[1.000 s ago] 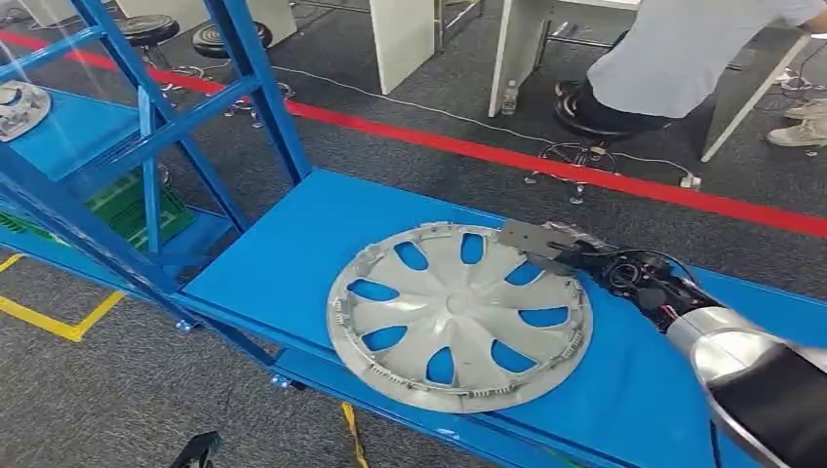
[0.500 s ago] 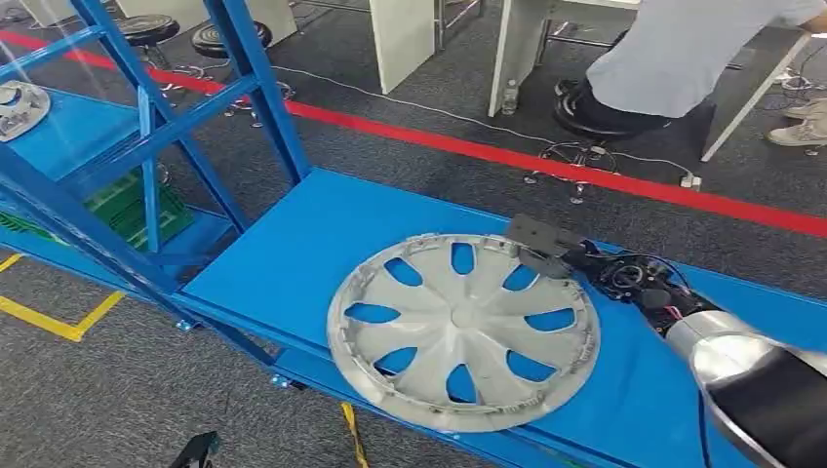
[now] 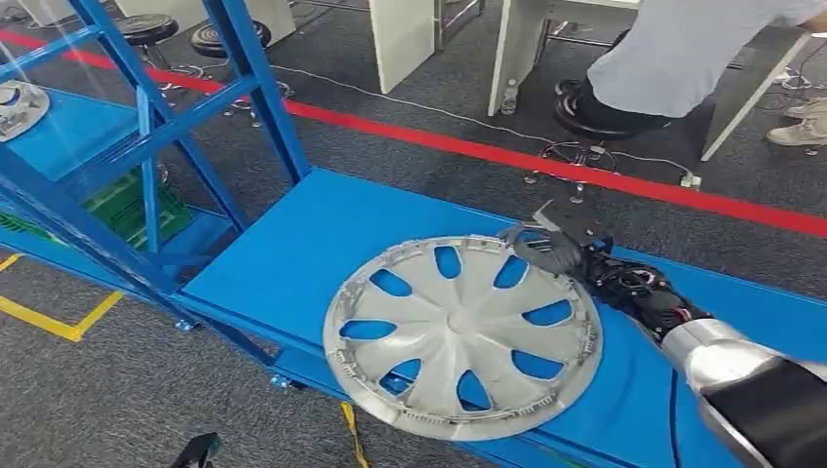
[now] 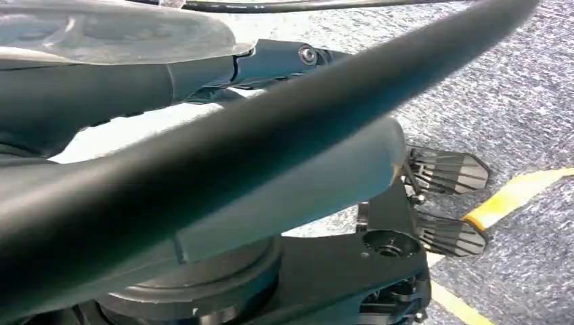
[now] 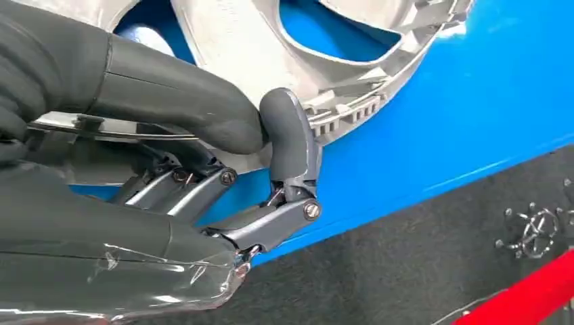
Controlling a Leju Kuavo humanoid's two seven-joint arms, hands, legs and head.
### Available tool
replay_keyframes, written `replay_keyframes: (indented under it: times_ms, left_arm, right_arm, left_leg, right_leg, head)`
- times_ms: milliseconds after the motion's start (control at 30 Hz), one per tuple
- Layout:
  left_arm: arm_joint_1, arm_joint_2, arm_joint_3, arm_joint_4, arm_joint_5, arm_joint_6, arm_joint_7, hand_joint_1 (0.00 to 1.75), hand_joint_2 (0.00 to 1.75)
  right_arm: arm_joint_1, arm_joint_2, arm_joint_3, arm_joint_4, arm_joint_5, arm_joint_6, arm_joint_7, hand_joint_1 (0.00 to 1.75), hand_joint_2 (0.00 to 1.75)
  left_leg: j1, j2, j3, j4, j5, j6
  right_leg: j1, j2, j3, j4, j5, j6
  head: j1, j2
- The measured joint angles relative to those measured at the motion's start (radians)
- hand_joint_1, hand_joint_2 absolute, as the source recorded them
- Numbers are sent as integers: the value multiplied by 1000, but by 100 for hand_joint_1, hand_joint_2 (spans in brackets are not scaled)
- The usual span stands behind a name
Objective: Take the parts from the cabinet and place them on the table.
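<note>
A silver hubcap [image 3: 458,336] lies flat on the blue table [image 3: 302,234], its near rim reaching the table's front edge. My right hand [image 3: 558,249] grips the far right rim. In the right wrist view the thumb and a finger of that hand [image 5: 271,135] pinch the ribbed rim of the hubcap [image 5: 230,40]. My left hand [image 4: 291,189] hangs close to the lens above the carpet; how its fingers lie is unclear. Another silver part [image 3: 19,105] rests on a cabinet shelf at far left.
The blue cabinet frame [image 3: 146,127] rises at the left, joined to the table. A seated person [image 3: 683,58] is beyond the table near white desks. Stools [image 3: 146,29] stand at the back left. A red floor line [image 3: 585,171] runs behind the table.
The hubcap has turned and slid a little toward the table's front edge. My right hand has rolled over on the rim, staying at the far right side.
</note>
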Motion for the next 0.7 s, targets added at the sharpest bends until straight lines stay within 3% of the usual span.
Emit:
replay_keyframes:
  times_ms: [133,333,700]
  left_arm:
    - [0,0,0,0,0,0,0,0,0]
    - [3,0,0,0,3,0,-1,0,0]
    - [22,0,0,0,19,3,-12,0,0]
  right_arm:
    - [3,3,-17,0,-9,5,-3,175,175]
    - [8,21,-76,-4,-187,93,-52,175,175]
    - [8,61,-119,-10,-302,139,-39,175,175]
  left_leg:
    - [0,0,0,0,0,0]
    - [0,0,-1,0,0,0]
    - [0,0,-1,0,0,0]
  right_leg:
    - [0,0,0,0,0,0]
    - [0,0,0,0,0,0]
    - [0,0,-1,0,0,0]
  head:
    - [0,0]
    - [0,0]
    - [0,0]
